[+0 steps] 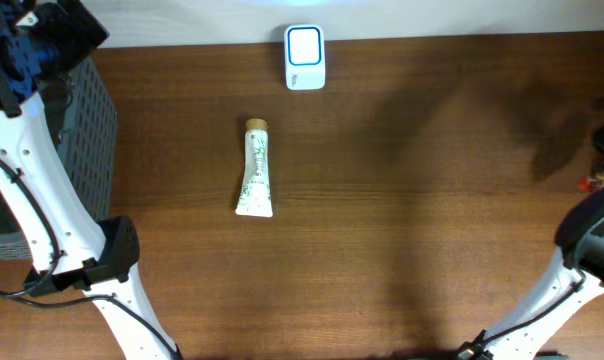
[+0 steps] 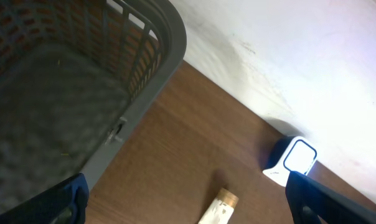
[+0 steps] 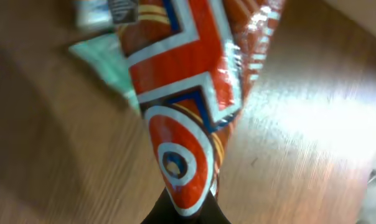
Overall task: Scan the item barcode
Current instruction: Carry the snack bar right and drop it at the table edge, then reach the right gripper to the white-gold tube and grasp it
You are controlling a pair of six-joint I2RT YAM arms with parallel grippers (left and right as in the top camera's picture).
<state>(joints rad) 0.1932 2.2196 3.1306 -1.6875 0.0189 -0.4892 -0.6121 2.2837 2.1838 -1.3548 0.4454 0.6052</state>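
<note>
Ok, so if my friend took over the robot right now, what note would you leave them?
Grippers: the left gripper has its jaws open and holds nothing, above the grey basket. The right gripper has its jaws shut on a red, white and blue packet.
Things: the scanner stands at the back edge of the table. A white tube lies in front of it.
Done: packet gripped.
Left: show the packet's barcode to the scanner. The tube probably needs scanning too.

Red patterned packet (image 3: 189, 93) in right pincer (image 3: 187, 210)
</note>
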